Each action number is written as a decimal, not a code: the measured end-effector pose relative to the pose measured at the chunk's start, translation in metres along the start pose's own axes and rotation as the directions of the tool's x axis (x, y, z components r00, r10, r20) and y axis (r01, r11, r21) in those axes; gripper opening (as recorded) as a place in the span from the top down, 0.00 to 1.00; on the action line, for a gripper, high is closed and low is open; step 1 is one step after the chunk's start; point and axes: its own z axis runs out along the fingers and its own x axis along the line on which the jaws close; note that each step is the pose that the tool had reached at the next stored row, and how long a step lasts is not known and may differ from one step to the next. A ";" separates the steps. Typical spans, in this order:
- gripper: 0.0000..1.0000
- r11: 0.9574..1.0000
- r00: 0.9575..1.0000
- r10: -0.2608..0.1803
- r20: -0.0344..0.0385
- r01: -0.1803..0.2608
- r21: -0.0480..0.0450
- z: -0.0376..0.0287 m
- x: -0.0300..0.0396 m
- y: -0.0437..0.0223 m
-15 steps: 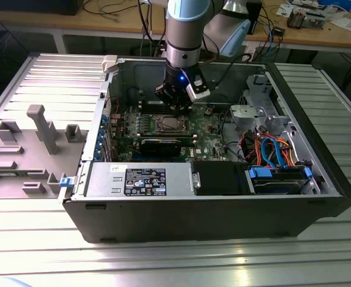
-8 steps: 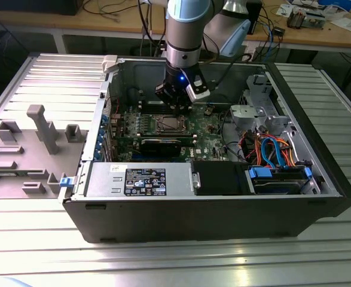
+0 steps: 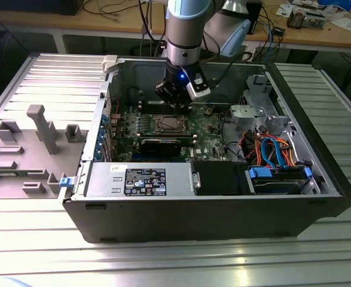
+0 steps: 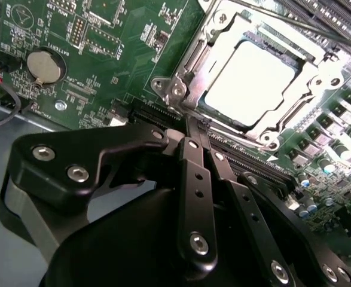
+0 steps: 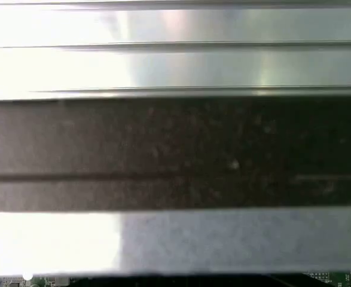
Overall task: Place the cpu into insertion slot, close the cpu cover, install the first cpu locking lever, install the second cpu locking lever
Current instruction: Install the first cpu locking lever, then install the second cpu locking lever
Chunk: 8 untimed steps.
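The insertion slot sits in the middle of the green circuit board inside the open computer case. In the second wrist view the cpu lies flat in it, its silvery face bright. The cpu cover lies down around the cpu as a metal frame. A thin metal lever rod runs along the socket's far side. My gripper hangs just behind the socket in the exterior view. Its black fingers are drawn together, their tip right at the cover's edge, with nothing visibly between them.
A grey labelled power supply box and a black drive box line the case's front. A long black expansion card lies in front of the socket. Orange and blue cables fill the exterior view's right. A grey fixture stands outside on the exterior view's left.
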 end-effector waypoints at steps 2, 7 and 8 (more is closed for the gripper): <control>0.89 1.000 1.000 0.000 0.000 0.000 0.000 0.0003 0.0000 -0.0021; 0.89 1.000 1.000 0.000 0.000 0.000 0.000 0.0003 0.0000 -0.0027; 0.89 1.000 1.000 0.000 0.000 0.000 0.000 0.0003 0.0000 -0.0027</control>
